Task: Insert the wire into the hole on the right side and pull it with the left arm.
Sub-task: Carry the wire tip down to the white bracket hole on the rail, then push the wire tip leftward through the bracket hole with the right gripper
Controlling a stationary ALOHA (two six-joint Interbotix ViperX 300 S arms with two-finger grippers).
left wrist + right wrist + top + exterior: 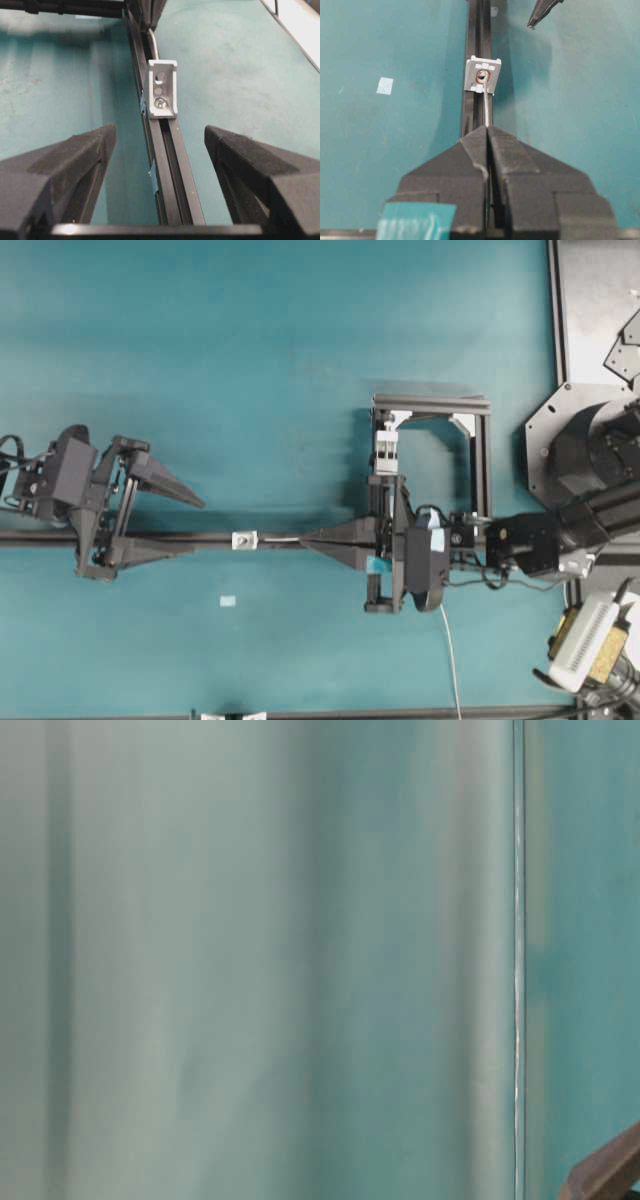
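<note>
**Wire lined up at the bracket hole**

Right black gripper [487, 131] lies low along the black slotted rail [479, 30], fingers pinched on the thin stiff silver wire [485, 107], tip at the small white metal bracket's hole [482, 77]. Left pointed-finger gripper [185, 525] sits spread wide opposite.

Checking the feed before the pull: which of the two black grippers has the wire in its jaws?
The right gripper, with teal tape: jaws shut on the thin silver-grey wire at the small white bracket. The left gripper is open, holding nothing.

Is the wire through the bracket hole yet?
Cannot tell: wire tip meets the hole from the right gripper; none shows beyond the bracket.
</note>
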